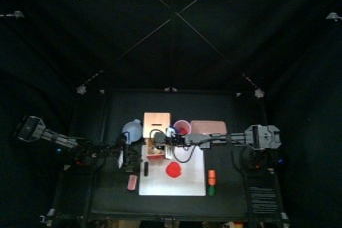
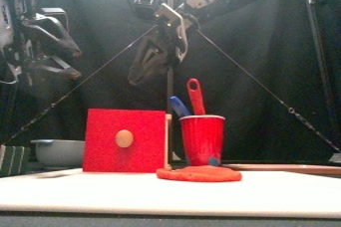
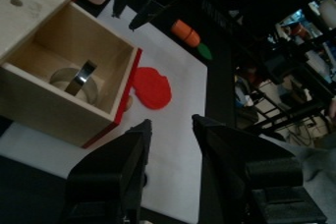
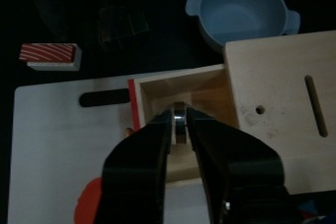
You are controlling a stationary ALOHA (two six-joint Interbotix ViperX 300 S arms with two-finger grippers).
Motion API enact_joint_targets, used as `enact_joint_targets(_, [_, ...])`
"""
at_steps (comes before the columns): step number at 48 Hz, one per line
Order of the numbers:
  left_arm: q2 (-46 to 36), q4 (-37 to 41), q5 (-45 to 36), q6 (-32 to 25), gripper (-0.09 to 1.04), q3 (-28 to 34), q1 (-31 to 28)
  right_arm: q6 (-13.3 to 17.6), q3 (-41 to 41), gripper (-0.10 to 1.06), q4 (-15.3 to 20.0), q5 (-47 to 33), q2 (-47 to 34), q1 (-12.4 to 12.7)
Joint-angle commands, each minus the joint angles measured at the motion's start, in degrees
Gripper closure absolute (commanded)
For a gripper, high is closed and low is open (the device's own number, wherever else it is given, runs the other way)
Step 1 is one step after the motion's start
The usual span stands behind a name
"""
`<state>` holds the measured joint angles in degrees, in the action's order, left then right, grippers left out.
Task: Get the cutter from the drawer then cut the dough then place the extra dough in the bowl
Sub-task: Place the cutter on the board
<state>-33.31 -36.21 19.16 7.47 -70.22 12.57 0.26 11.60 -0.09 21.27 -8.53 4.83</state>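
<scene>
Scanning the top view: wooden box (image 1: 158,132) sits at the back of the white board (image 1: 194,187). Bowl (image 1: 132,130) is just left of the box and pink tray (image 1: 207,127) is to its right. Flat red dough (image 1: 174,172) lies on the board nearer the front.

Front view: red drawer front (image 2: 127,141) faces the camera, with a red cup (image 2: 202,139) holding two knives beside it. Right gripper (image 2: 144,75) hangs well above the box.

Left wrist view: drawer stands open and the cutter (image 3: 79,77) lies inside it, untouched. Left gripper (image 3: 168,125) is over the board, jaws wide apart, empty.

Right wrist view: right jaws point down at the open drawer with only a narrow gap between them, holding nothing. The cutter shows through that gap.
</scene>
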Motion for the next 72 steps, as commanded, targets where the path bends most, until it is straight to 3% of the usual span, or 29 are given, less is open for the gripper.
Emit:
enact_joint_targets(1, [0.0,0.3,-0.1,0.1,0.16,0.6,-0.1,0.1,-0.4,0.23,-1.0,-0.5,0.7,0.1])
enact_joint_targets(10, [0.0,0.3,-0.1,0.1,0.16,0.6,0.1,0.2,-0.9,0.17,-1.2,-0.5,-1.6,0.1])
enact_joint_targets(51, [0.0,-0.9,-0.1,0.1,0.16,0.3,0.1,-0.8,-2.9,0.19,-1.3,0.3,-7.8,0.3])
enact_joint_targets(65, [0.0,-1.5,-0.1,0.1,0.16,-0.2,0.1,-0.1,-3.1,0.42,-2.5,0.9,-7.9,0.2])
enact_joint_targets(72, [0.0,-1.5,-0.1,0.1,0.16,-0.2,0.1,0.0,-4.5,0.43,-3.1,0.9,-7.5,0.2])
